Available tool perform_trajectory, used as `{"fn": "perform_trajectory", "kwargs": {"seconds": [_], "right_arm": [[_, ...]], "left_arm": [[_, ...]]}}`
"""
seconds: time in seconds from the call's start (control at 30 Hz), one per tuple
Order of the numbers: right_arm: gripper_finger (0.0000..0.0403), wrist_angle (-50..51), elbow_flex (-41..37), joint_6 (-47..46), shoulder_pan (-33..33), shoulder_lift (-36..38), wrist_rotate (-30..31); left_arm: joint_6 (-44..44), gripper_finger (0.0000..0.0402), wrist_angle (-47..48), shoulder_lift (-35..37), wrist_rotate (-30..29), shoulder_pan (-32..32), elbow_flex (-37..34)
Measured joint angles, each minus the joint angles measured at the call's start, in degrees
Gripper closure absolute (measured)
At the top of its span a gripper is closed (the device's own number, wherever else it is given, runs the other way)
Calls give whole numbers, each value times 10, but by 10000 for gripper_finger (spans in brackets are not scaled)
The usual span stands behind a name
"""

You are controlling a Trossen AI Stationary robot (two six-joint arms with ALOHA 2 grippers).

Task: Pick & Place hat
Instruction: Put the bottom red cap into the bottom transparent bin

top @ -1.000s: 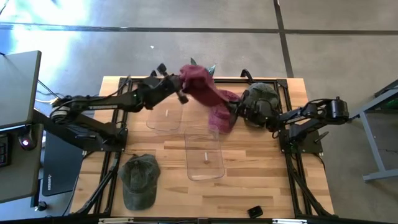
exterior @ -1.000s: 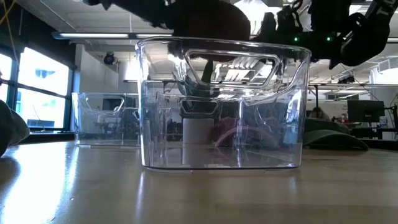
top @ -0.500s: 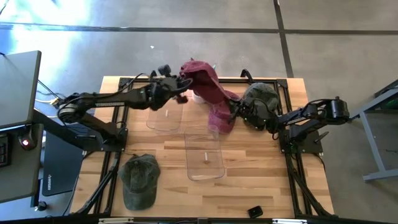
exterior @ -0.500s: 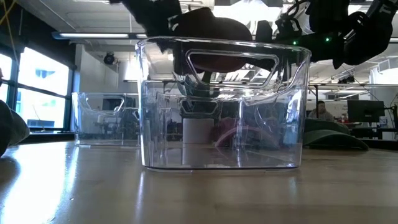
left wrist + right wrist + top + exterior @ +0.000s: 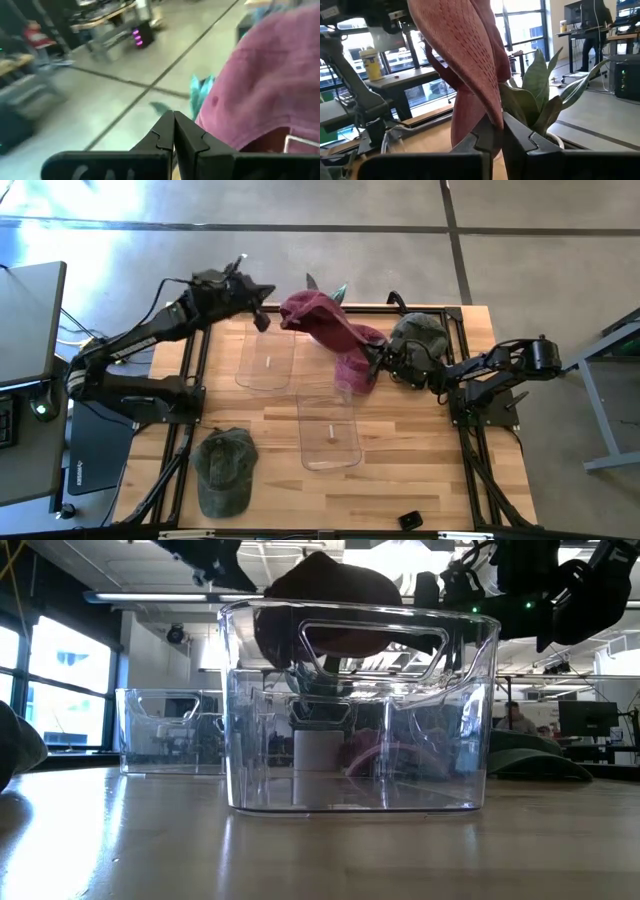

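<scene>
A maroon hat stretches from the table's far edge toward the right and stands above the near bin's rim in the low view. My right gripper is shut on its right end. My left gripper is shut and empty, just left of the hat's far end, with the hat beside its fingers in the left wrist view. I cannot tell whether the hat's far end rests on the plant leaves behind it. My right gripper pinches a fold of the maroon cloth between its two fingers, coming nearly level from the table's right side. The hat rises from the fingers and leans toward the table's far left. Whether its lower flap touches the table I cannot tell.
Two clear bins stand mid-table, one far left of centre and one nearer. A camouflage hat lies under my right arm. A green hat lies near the left front, and a small black item lies at the near edge.
My left gripper has stayed shut and swung from the hat's far end toward the table's far left corner, rolling a little. The hat's far end has shifted slightly left and now stands free of it. My right gripper has kept its hold in place.
</scene>
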State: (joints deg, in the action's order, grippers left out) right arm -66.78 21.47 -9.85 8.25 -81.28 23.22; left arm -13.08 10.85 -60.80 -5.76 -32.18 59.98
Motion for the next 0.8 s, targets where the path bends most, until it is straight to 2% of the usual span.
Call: {"fn": "perform_trajectory", "kwargs": {"seconds": [0.13,0.23,0.37,0.57,0.7,0.8], "right_arm": [[394,-3,0,0,0,0,-14],[391,-6,0,-2,0,0,-18],[391,-11,0,-2,0,0,-36],[392,-20,0,-1,-2,0,-87],[390,-33,0,19,-10,0,-130],[394,-47,0,41,-19,0,-153]], "left_arm": [[18,402,-12,-36,182,-24,-23],[29,402,-44,-64,233,-8,-33],[31,402,-138,-108,207,26,-37],[27,402,-352,-170,166,54,-36],[23,402,-419,-208,113,51,-36],[-14,402,-417,-222,73,48,-36]]}}
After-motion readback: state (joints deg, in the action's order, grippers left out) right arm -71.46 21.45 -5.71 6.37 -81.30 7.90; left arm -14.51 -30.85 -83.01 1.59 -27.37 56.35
